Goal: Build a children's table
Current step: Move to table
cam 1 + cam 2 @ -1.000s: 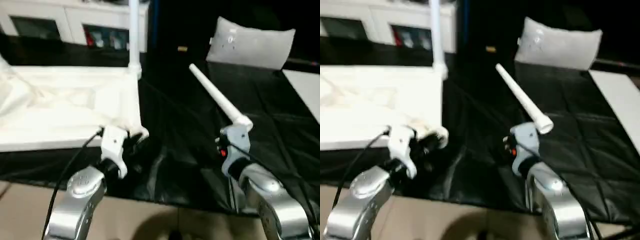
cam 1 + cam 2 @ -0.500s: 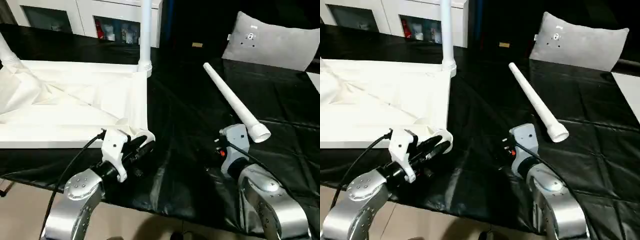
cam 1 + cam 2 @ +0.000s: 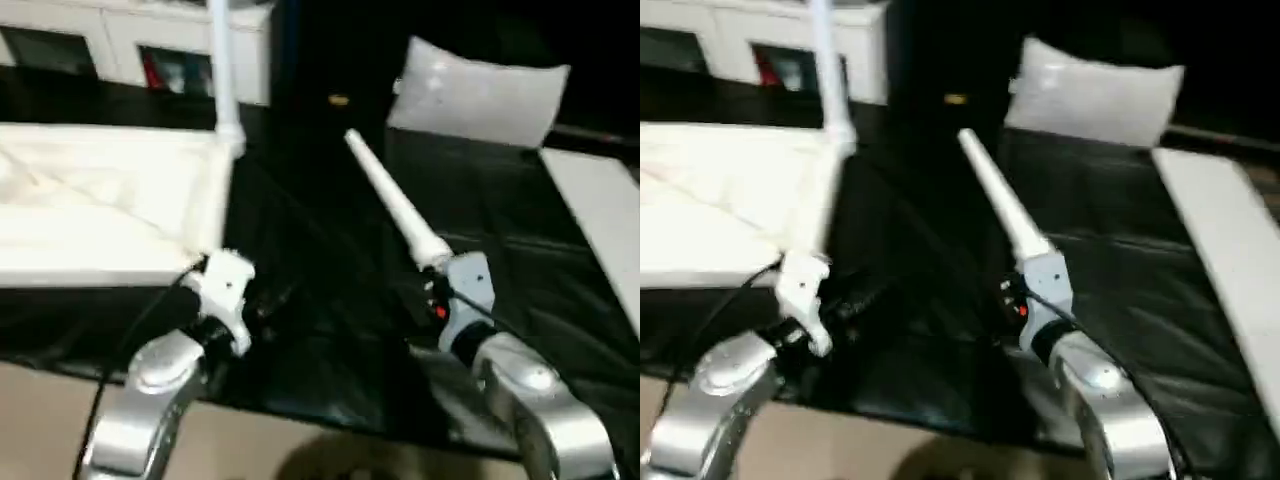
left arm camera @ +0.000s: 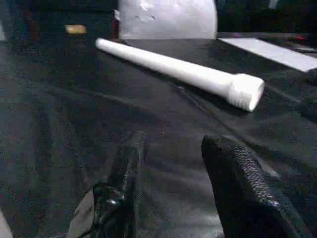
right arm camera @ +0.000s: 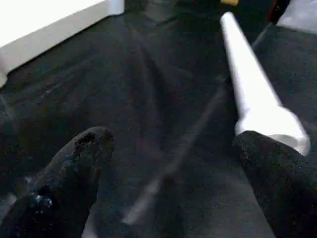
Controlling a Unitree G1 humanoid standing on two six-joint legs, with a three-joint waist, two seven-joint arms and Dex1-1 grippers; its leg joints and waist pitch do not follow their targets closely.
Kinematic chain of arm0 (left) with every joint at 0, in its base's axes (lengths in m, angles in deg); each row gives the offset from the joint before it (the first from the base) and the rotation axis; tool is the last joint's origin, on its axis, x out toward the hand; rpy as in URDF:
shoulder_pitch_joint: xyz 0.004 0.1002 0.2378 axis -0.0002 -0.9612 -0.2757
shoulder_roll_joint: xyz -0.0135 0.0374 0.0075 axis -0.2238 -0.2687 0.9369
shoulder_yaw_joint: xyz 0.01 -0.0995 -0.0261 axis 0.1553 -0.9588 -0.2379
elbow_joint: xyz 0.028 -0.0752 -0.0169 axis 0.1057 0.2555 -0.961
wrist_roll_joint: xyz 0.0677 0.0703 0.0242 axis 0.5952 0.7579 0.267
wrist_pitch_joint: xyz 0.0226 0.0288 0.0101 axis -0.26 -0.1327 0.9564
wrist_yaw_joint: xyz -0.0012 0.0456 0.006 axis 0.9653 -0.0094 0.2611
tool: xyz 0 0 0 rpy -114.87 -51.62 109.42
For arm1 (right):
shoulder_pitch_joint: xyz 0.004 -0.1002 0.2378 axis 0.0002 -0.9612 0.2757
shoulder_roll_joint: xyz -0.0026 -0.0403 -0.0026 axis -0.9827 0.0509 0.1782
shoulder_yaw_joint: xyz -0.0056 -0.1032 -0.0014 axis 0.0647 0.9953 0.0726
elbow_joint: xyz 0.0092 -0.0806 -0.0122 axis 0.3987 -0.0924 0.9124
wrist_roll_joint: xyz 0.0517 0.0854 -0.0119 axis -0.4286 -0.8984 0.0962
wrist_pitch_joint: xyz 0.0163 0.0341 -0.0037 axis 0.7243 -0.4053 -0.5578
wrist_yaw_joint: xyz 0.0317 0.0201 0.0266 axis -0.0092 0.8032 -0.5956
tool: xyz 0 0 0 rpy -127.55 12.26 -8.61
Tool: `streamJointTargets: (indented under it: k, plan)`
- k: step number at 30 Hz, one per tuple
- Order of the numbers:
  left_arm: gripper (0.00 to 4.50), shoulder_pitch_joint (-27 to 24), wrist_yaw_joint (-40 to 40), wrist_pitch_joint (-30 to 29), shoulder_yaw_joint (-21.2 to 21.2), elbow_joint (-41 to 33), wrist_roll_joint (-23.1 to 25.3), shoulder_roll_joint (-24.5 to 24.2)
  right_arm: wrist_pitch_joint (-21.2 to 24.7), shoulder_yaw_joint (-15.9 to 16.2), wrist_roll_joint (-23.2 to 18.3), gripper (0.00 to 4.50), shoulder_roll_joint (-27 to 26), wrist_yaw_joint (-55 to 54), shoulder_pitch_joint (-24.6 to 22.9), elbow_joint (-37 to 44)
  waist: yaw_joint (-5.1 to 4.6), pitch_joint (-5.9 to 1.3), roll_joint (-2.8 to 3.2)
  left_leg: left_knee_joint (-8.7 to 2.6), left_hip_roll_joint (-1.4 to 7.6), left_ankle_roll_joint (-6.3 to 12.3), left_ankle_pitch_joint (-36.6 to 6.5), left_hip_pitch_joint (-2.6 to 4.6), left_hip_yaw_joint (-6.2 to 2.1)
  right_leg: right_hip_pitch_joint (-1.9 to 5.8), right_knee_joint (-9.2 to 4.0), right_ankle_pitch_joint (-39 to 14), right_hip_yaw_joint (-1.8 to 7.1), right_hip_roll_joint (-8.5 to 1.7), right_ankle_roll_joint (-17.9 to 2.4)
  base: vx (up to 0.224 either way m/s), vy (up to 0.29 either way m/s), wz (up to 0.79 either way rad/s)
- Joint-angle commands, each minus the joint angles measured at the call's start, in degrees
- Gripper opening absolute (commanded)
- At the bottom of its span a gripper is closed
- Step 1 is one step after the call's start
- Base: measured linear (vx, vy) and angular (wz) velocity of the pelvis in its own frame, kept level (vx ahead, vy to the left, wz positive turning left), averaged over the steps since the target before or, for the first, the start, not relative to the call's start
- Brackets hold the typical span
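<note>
Since a moment ago our left gripper [image 4: 173, 198] has come off the near corner of the table top [image 3: 110, 215] and its fingers have spread; in the left wrist view they stand apart over bare black cloth [image 3: 330, 250] with nothing between them. Our camera has also swung, so the whole scene sits shifted in the head views.

We see the table top lying upside down on the cloth to our left, with one leg [image 3: 222, 75] standing upright in its far right corner socket. A loose leg [image 3: 392, 200] lies on the cloth to the right of the top, its wide end nearest our right gripper [image 5: 173, 163]. That gripper's fingers are spread wide, empty, one fingertip [image 5: 270, 158] just beside the leg's wide end.

We judge the build partly done: at least one leg is seated, the loose one is yet to be picked up and fitted. Beyond lies a grey-white cushion [image 3: 480, 90], with white cabinets [image 3: 130, 50] behind.
</note>
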Motion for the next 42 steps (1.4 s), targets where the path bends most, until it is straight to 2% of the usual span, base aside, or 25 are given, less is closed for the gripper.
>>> streamJointTargets:
  k: [1, 2, 3, 5, 8, 12, 16, 18, 20, 21, 22, 23, 24, 25, 26, 27, 30, 32, 35, 36, 38, 39, 40, 41, 42]
  plan:
    - [2.36, 0.62, -2.02, -0.51, -0.28, 0.32, 0.99, 1.04, 0.63, -0.86, 0.38, 4.5, 0.24, -1.09, 0.01, 0.9, 0.05, -3.17, -1.19, -2.84, -2.16, 17.5, 10.76, -1.01, -0.44, 3.42, -8.75, 2.14, 4.05, -1.89, 4.74, -0.109, -0.208, -0.21]
    - [2.45, 0.69, -2.51, -0.33, -0.49, 0.41, 1.17, 1.15, 0.72, -0.88, 0.36, 4.5, 0.2, -1.21, 0.0, 0.98, 2.74, -2.4, -0.58, -2.87, 0.41, 7.13, 7.29, -2.37, -1.54, 4.78, -11.66, -9.66, 5.72, -8.97, 8.68, -0.13, -0.244, -0.19]
    - [2.45, 0.73, -2.75, -0.25, -0.57, 0.47, 1.25, 1.2, 0.79, -0.91, 0.34, 4.5, 0.17, -1.28, 0.0, 1.0, 2.45, -2.41, -2.11, -4.7, 0.29, 1.65, 6.61, -1.91, -1.11, 4.79, -11.27, -15.53, 5.13, -5.21, 13.72, -0.13, -0.244, -0.19]
    - [2.58, 0.68, -3.66, 0.2, -1.19, 0.7, 0.92, 1.8, 1.24, -0.88, 1.08, 4.5, 0.02, -2.38, 0.14, 1.02, 2.75, -1.62, -0.65, -6.76, 0.22, -2.2, 4.67, -1.47, -0.35, 4.39, -12.51, -22.05, 4.14, -3.63, 14.84, -0.077, -0.205, -0.06]
    - [2.58, 0.69, -4.51, -0.79, -1.53, 0.24, -0.18, 2.81, 2.39, -0.66, 2.02, 4.5, -0.14, -3.54, 0.61, 0.97, 2.19, -1.17, 0.3, -8.69, 0.95, -6.16, -0.71, -1.23, 0.49, 3.92, -12.91, -28.41, 3.11, -1.59, 8.09, -0.07, -0.115, -0.03]
    - [2.58, 1.1, -5.14, -1.61, -1.31, -0.27, -0.18, 3.63, 2.3, 0.17, 3.02, 4.5, 0.41, -3.92, 1.2, 0.75, 0.97, -0.52, 1.18, -10.03, 1.45, -7.08, -17.69, 1.38, 0.09, 2.92, -13.82, -38.67, 1.05, -0.25, 3.07, -0.066, -0.002, 0.02]
    - [2.58, 1.73, -5.71, -1.86, -1.42, -0.03, -0.54, 4.29, 2.17, 0.44, 2.75, 4.5, 0.56, -3.68, 1.67, 0.54, -0.88, 0.88, 3.18, -13.09, 3.71, -2.54, -35.46, 5.18, -1.11, 4.55, -14.46, -28.6, -3.38, 1.28, -3.94, -0.02, 0.07, -0.04]
    - [2.58, 1.69, -5.51, -1.39, -1.1, 0.2, 0.16, 3.76, 1.74, 0.42, 2.79, 4.5, 0.58, -3.47, 1.79, 0.51, 0.3, 1.47, 4.5, -18.71, 7.65, -1.41, -46.85, 3.34, -1.31, 8.86, -5.31, -15.46, -4.08, 0.24, -2.58, -0.041, 0.032, -0.18]
    - [2.58, 1.57, -5.16, -1.57, -0.89, 0.08, -0.1, 3.41, 1.64, 0.25, 2.75, 4.5, 0.4, -3.46, 2.16, 0.34, 1.36, 1.99, 3.17, -19.62, 8.41, -0.53, -48.38, 3.48, 1.22, 9.29, -2.44, -18.12, -2.68, -0.28, -0.99, 0.021, -0.034, -0.02]
    - [2.58, 1.43, -5.05, -1.74, -0.85, -0.17, -0.26, 3.29, 1.61, 0.24, 2.61, 4.5, 0.32, -3.33, 2.59, 0.12, 1.54, 2.16, 1.03, -13.59, 5.12, -1.57, -42.98, 7.35, 3.97, 5.3, -10.05, -38.1, -2.93, 1.36, 0.85, 0.043, -0.068, -0.04]
    - [2.58, 1.37, -5.08, -1.79, -0.88, -0.27, -0.25, 3.28, 1.59, 0.29, 2.54, 4.5, 0.32, -3.21, 2.77, 0.03, 0.89, 2.71, -0.06, -3.25, 0.49, -3.41, -33.64, 13.38, 5.6, -1.79, -20.2, -55.6, -5.01, 1.14, 3.66, 0.093, -0.098, -0.04]
    - [2.58, 1.32, -5.09, -1.81, -0.87, -0.36, -0.22, 3.24, 1.5, 0.4, 2.53, 4.5, 0.37, -3.08, 2.93, -0.05, 0.43, 1.47, -0.03, 0.94, -0.23, -1.25, -17.56, 10.2, 3.99, 2.67, -20.41, -64.62, -2.11, -5.99, 3.56, 0.156, 0.022, -0.31]
    - [2.58, 1.29, -5.09, -1.78, -0.85, -0.4, -0.14, 3.2, 1.39, 0.51, 2.51, 4.5, 0.44, -2.9, 3.06, -0.14, 2.43, 0.34, -0.73, -2.64, 1.08, -0.06, -10.45, 3.3, 2.73, 10.61, -17.24, -58.8, 1.34, -7.86, 3.31, 0.156, 0.022, -0.31]
    - [2.58, 1.26, -5.12, -1.85, -0.86, -0.46, -0.07, 3.21, 1.3, 0.69, 2.44, 4.5, 0.6, -2.71, 3.15, -0.18, 3.5, 0.06, 0.34, -4.26, 1.33, 0.08, -8.47, 3.57, 2.29, 10.99, -17.0, -55.49, 2.3, -8.12, 2.07, 0.15, 0.062, -0.25]
    - [2.58, 1.26, -5.16, -1.91, -0.87, -0.5, -0.02, 3.24, 1.24, 0.81, 2.38, 4.5, 0.71, -2.57, 3.21, -0.23, 2.89, -0.11, 0.16, -7.07, 0.55, 0.76, -5.94, 2.9, 1.37, 11.64, -15.44, -45.8, 2.47, -5.1, -1.64, 0.101, -0.021, -0.03]
    - [2.58, 1.15, -5.07, -1.93, -0.7, -0.64, -0.15, 3.01, 1.13, 0.93, 2.4, 4.5, 0.84, -2.48, 3.23, -0.29, 2.8, -0.44, 2.08, -9.97, 1.05, 0.94, -3.28, 4.12, 1.03, 11.38, -14.59, -33.17, 1.0, -3.15, -6.5, 0.101, -0.021, -0.03]
    - [2.58, 1.06, -4.9, -1.87, -0.28, -0.72, -0.19, 2.44, 0.89, 0.94, 2.38, 4.5, 0.91, -2.43, 3.16, -0.43, 0.27, -1.23, 1.94, -13.14, 3.16, 2.85, -9.64, 8.04, -0.25, 9.17, -11.26, -13.0, -1.31, -0.59, -14.25, 0.1, -0.003, 0.03]
    - [2.58, 0.94, -4.62, -1.89, -0.19, -0.82, -0.11, 2.29, 0.8, 1.02, 2.34, 4.5, 0.9, -2.44, 3.13, -0.46, 0.21, -1.4, 1.44, -12.76, 2.05, 5.53, -11.01, 9.02, 0.53, 9.17, -11.49, -10.7, -0.46, -1.25, -18.11, 0.135, 0.028, 0.1]
    - [2.58, 0.84, -4.44, -1.88, 0.02, -0.91, 0.06, 2.04, 0.82, 1.17, 2.43, 4.5, 0.88, -2.48, 3.18, -0.48, 1.56, -1.61, 0.62, -9.66, -1.2, 7.37, -3.84, 6.31, 1.68, 13.4, -13.45, -15.65, 3.25, -2.37, -21.92, 0.164, 0.043, 0.14]
    - [2.58, 0.85, -4.23, -1.94, 0.27, -0.96, 0.14, 1.72, 1.08, 1.17, 2.37, 4.5, 0.89, -2.46, 3.27, -0.31, 3.64, -2.35, 0.64, -5.11, -1.62, 6.88, 2.49, 2.64, 0.63, 17.55, -14.54, -13.46, 7.12, -5.31, -25.24, 0.186, 0.055, 0.14]
    - [2.58, 0.86, -4.21, -1.98, 0.42, -0.93, 0.19, 1.56, 1.26, 1.08, 2.32, 4.5, 0.95, -2.37, 3.31, -0.23, 5.42, -2.4, 1.72, -1.36, 1.26, 2.25, 4.9, -1.86, -1.47, 19.56, -14.48, -0.5, 9.28, -8.13, -28.93, 0.174, 0.087, 0.11]
    - [2.58, 0.91, -4.29, -1.97, 0.52, -0.84, 0.15, 1.46, 1.27, 1.04, 2.34, 4.5, 0.97, -2.3, 3.37, -0.3, 4.97, -2.54, 3.12, -6.13, 3.07, -0.72, 11.35, -1.9, -1.97, 17.65, -11.65, 7.81, 3.74, -3.2, -23.51, 0.168, 0.102, 0.1]
    - [2.58, 0.91, -4.31, -1.91, 0.6, -0.78, 0.17, 1.36, 1.3, 1.0, 2.34, 4.5, 0.95, -2.27, 3.4, -0.36, 3.86, -3.21, 4.85, -9.95, 3.58, -0.69, 16.05, 2.19, -2.32, 13.78, -9.05, 7.64, -1.27, 1.34, -16.89, 0.096, 0.105, -0.05]
    - [2.58, 0.89, -4.3, -1.86, 0.71, -0.76, 0.24, 1.25, 1.35, 0.96, 2.31, 4.5, 0.94, -2.25, 3.41, -0.37, 0.61, -2.8, 5.61, -11.15, 5.36, 3.67, 23.26, 7.66, -7.24, 6.46, -3.46, 0.96, -4.24, 4.55, -9.96, 0.131, 0.078, 0.13]
    - [2.58, 0.86, -4.28, -1.82, 0.79, -0.76, 0.3, 1.17, 1.4, 0.93, 2.27, 4.5, 0.92, -2.23, 3.41, -0.37, 0.99, -4.1, 4.53, -7.98, 9.23, 10.87, 27.68, 13.24, -9.29, -1.18, 0.62, -7.09, -2.8, 0.67, 2.57, 0.131, 0.078, 0.13]
